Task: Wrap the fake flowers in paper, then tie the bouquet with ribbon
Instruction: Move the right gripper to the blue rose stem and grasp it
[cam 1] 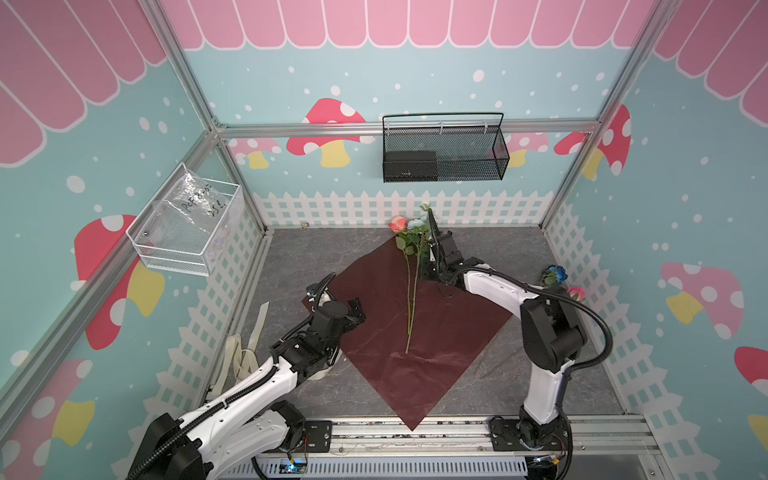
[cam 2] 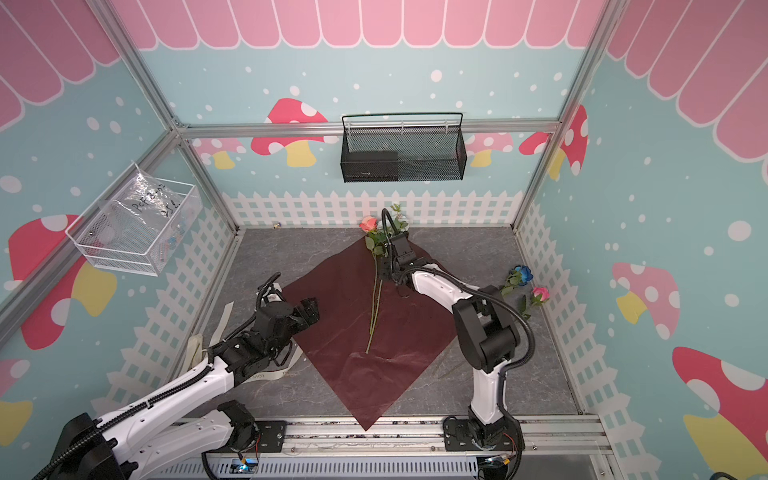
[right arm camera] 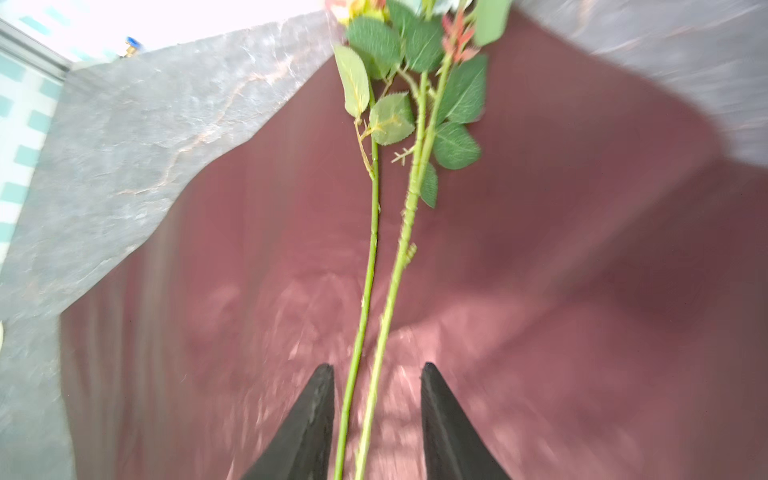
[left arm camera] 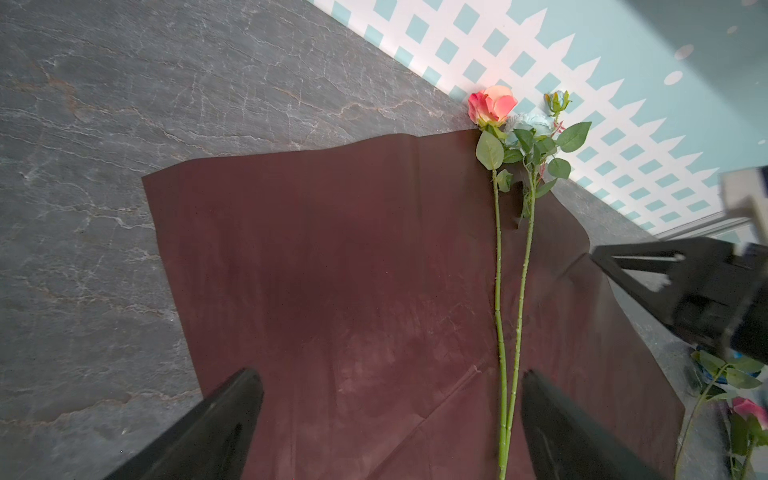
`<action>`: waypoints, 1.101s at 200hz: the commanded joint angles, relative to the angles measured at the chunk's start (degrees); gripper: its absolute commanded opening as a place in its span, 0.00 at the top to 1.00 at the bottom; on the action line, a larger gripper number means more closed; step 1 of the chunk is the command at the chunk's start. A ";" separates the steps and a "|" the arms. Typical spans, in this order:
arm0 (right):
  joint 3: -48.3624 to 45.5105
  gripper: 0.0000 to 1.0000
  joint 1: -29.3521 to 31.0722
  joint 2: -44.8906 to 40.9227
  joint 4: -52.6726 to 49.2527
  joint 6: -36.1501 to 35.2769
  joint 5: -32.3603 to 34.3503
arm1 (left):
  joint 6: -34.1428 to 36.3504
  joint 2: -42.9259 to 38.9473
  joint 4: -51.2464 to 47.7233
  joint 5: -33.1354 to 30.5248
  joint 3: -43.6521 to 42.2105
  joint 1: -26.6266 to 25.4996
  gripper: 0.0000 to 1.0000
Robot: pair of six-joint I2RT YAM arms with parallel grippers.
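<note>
Cell: teal walls with mushroom print, pink awning band, white picket trim. The floor is a grey marble-look table [cam 1: 299, 257].

Count: 1 paper sheet, 4 flowers, 1 ribbon, 2 wall baskets, 2 arms.

Wrapping paper [cam 1: 436, 353]: dark red and thin, with a slight sheen and light creases. It is a square laid as a diamond mid-table, near corner reaching the front rail.

2 flowers on the sheet: salmon-orange rose [cam 1: 397, 223] and pale blue-white cluster [left arm camera: 530, 122]. Their long, thin, knobbly green stems lie side by side, nearly parallel, closing together at the cut ends near the sheet's middle. Heads and serrated leaves sit at the far corner, just over the edge.

2 flowers off the sheet: deep blue rose [cam 1: 556, 274] and pink rose [cam 1: 576, 293]. Both lie flat on the table by the right wall, behind the right arm and well apart from the other pair.

Right gripper [right arm camera: 376, 368]: jaws partway apart, low over the paper, straddling both stems. There is a gap on each side and nothing is clamped. The right wrist view is motion-blurred.

Left gripper [left arm camera: 390, 374]: jaws spread full and empty, over the sheet's left corner.

Cream ribbon [cam 1: 245, 357]: flat looped strip on the table left of the paper, by the left arm.

Black mesh basket [cam 1: 444, 153] hangs on the back wall. White mesh basket [cam 1: 187, 232] on the left wall holds a clear plastic bag.
</note>
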 commanded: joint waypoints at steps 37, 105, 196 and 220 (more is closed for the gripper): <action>-23.14 0.62 -10.47 -21.00 -5.83 1.74 7.90 | 0.10 -1.51 1.99 0.60 -1.43 0.35 0.00; -34.68 0.57 -26.68 -29.43 -2.36 1.48 13.10 | 1.04 -0.57 3.40 1.39 -1.69 0.65 0.00; -25.51 0.62 -36.31 -11.42 4.26 -3.89 8.72 | 0.56 1.25 5.93 2.50 -1.81 1.10 0.00; -23.31 0.61 -37.17 -8.15 5.49 -4.96 7.42 | 0.56 2.68 6.30 3.33 -1.16 1.05 0.00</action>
